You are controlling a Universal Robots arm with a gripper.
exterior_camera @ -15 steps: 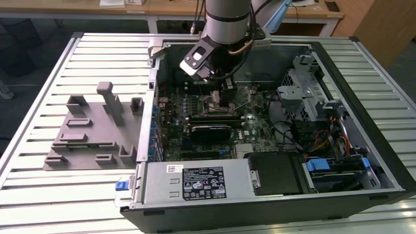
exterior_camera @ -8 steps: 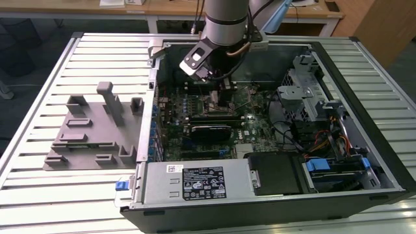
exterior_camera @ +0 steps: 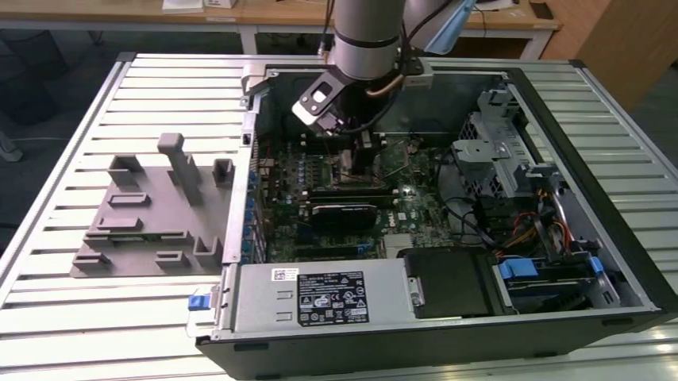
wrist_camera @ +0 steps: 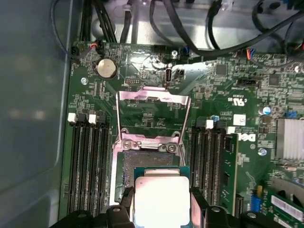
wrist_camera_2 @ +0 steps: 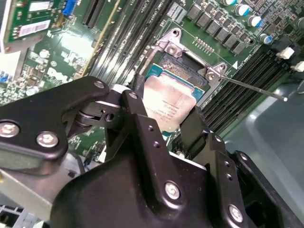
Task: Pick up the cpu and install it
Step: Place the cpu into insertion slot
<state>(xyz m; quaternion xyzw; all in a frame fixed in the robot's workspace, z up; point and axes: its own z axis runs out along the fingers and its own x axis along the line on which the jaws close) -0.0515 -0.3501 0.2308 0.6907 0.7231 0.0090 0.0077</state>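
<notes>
Your gripper (wrist_camera_2: 165,107) pinches the cpu (wrist_camera: 161,199) by opposite edges over the open socket (wrist_camera: 147,159), just above centre in the exterior view. Watch tilt: skewed seating could bend socket pins.

Exterior view overlooks all; both wrist views (close) share the socket (wrist_camera_2: 176,62) (wrist_camera: 152,159).

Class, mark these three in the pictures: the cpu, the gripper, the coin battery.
cpu (wrist_camera: 162,199), first wrist view, middle of its silver top.
gripper (wrist_camera_2: 164,113), second wrist view, midway between its fingertips.
coin battery (wrist_camera: 106,68), first wrist view, middle of its face.
</notes>
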